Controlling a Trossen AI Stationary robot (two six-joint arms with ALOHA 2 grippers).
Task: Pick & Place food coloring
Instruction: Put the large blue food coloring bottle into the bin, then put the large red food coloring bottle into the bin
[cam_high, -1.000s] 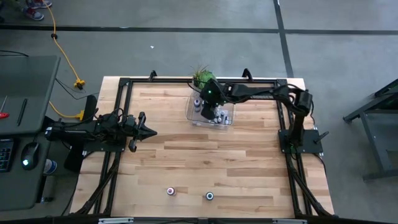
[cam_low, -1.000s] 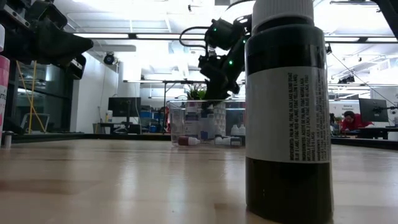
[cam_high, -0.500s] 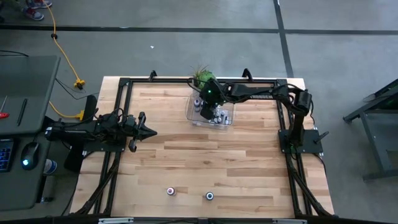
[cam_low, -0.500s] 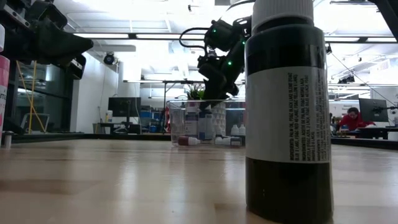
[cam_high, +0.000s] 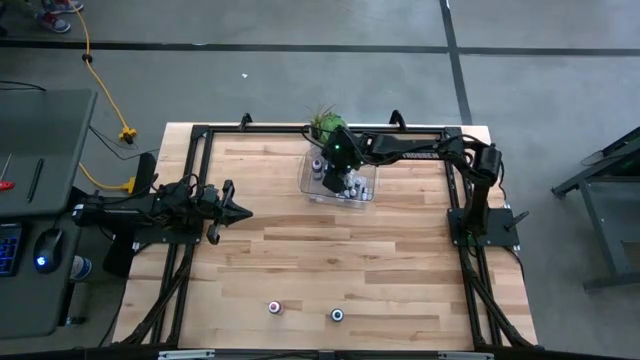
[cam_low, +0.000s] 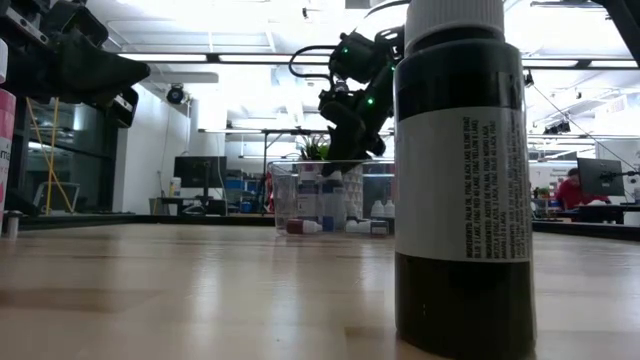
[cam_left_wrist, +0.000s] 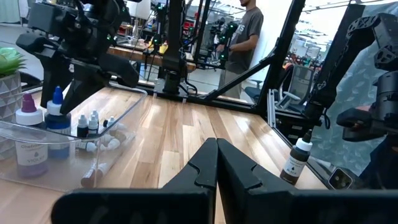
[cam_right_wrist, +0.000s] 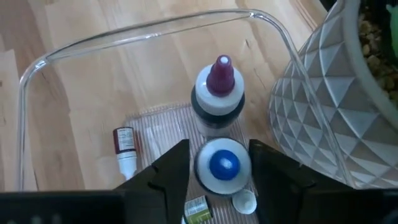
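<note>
Label text on the near bottle (cam_low: 462, 180) unreadable — right hand (cam_right_wrist: 221, 163) spread around a blue-capped bottle (cam_right_wrist: 223, 165).

I see even overhead light on the table (cam_high: 300, 260); ceiling lamps glare (low view), the near bottle (cam_low: 462, 180) blurred.

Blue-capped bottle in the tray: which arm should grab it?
Right. Its gripper hangs over the tray, open fingers either side of the blue-capped bottle. The left gripper waits shut at the table's left edge.
</note>
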